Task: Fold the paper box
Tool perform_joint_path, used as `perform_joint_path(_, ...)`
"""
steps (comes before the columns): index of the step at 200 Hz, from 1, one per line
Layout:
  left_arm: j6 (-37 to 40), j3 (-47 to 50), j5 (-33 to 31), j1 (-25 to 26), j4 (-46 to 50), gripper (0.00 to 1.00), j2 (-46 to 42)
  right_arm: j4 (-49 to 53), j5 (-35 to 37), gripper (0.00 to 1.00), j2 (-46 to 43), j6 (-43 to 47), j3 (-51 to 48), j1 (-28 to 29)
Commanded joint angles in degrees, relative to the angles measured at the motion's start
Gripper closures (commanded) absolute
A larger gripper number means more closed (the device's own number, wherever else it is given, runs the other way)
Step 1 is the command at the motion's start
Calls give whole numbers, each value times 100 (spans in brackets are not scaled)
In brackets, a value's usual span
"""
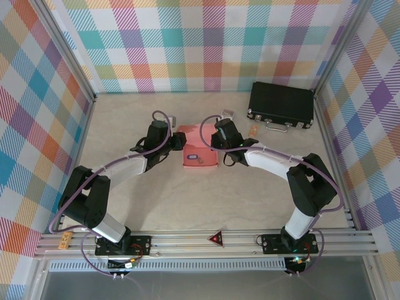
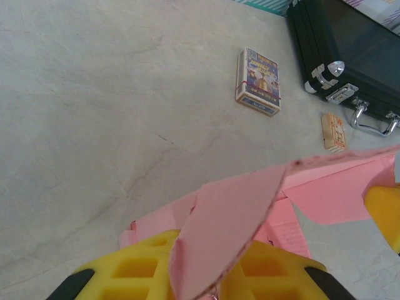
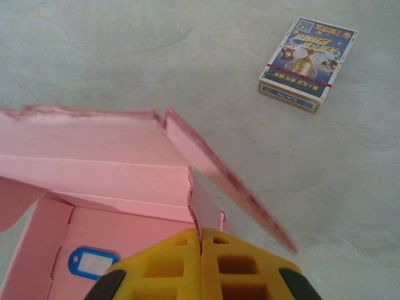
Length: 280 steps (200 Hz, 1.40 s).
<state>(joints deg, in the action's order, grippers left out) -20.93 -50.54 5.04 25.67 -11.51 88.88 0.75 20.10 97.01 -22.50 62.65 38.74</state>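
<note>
**At mid-table, one box held from two sides**

At the table's centre sits the paper box [image 1: 200, 156], half raised, with its walls up and its lid flaps loose. On its 2 o'clock corner the right gripper [image 3: 201, 236] has its jaws pressed fully together on the thin side wall. I judge this is to keep that wall upright while the other side is worked. At 10 o'clock the left gripper [image 2: 203, 253] has a loose flap running between its yellow fingers [image 2: 140, 269]. They stand slightly apart, and I cannot tell whether they really bite the card.

Counted outward:
- one box, with one blue key tag [image 3: 92, 261] lying inside
- two grippers
- toward 1 o'clock, one pack of cards [image 2: 258, 81]
- toward 2 o'clock, one small tan packet [image 2: 334, 131], then one black case [image 1: 281, 105] — all well apart from the folding
</note>
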Motion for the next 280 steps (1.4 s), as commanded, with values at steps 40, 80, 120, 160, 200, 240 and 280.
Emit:
perform_joint_path(40,-280,264,213,95,-584,78,76,-435,403,95,-274,-285,-406,243)
perform_joint_path(80,-378,404,239,140,-812,76,68,-673,550,96,-358,-323,-616,342)
perform_joint_path(120,-513,480,293,165,-865,74,88,-825,658,96,-401,-337,-770,421)
perform_joint_path(160,-596,602,306,183,-969,74,86,-815,693,96,-376,-395,-750,456)
perform_joint_path(200,-596,659,292,188,-1002,75,83,-648,752,96,-288,-432,-599,492)
perform_joint_path(240,-574,723,305,193,-1054,75,81,-524,948,95,-247,-641,-569,549)
perform_joint_path(280,-560,815,322,193,-1151,76,81,-541,1135,95,-227,-729,-614,635)
